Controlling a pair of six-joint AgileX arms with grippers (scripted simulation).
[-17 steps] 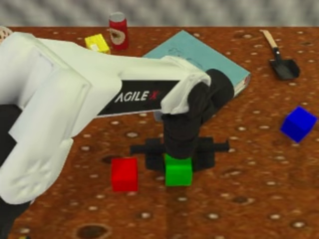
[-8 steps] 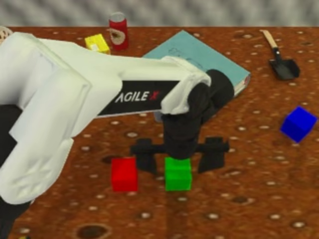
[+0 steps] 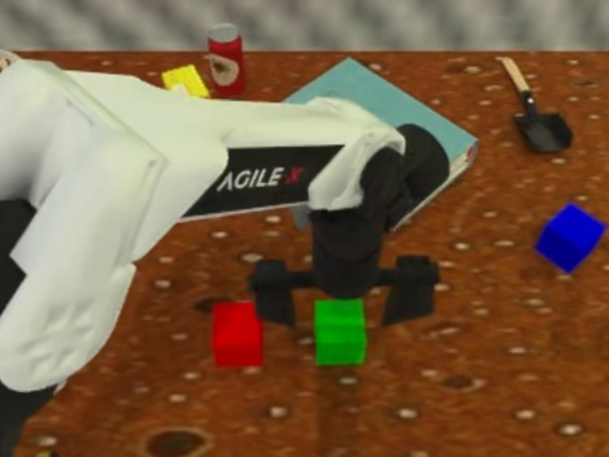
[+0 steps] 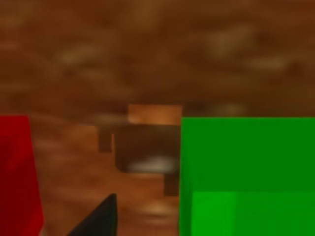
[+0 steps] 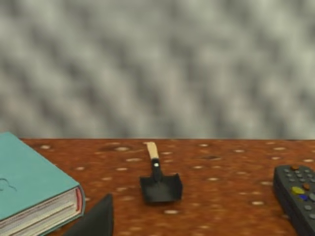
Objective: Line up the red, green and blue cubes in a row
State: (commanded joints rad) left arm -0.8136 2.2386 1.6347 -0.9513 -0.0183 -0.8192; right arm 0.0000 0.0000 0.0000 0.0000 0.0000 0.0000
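Small bright green cube [image 3: 340, 330], plain and unmarked: sits flat on the brown speckled surface [image 3: 476, 381], in the gap between my left gripper's [image 3: 343, 300] spread fingers [image 3: 411, 290], which stand off either side of it and touch nothing. I judge it rigid, light and smooth-faced; best taken square across two opposite flat sides, mid-height, so it does not twist out.

Small bright red cube [image 3: 237, 333]: just outside the finger on that side, near the green one and level with it, apart. In the left wrist view the green cube [image 4: 246, 177] and red cube [image 4: 15, 172] flank a strip of surface with a dark fingertip at the bottom.

Deep blue cube [image 3: 569, 236]: well apart from the fingers, toward the surface's right edge, not yet in the row. Same handling expected.

Right arm: out of the top view; whether its fingers are apart or closed I cannot tell.
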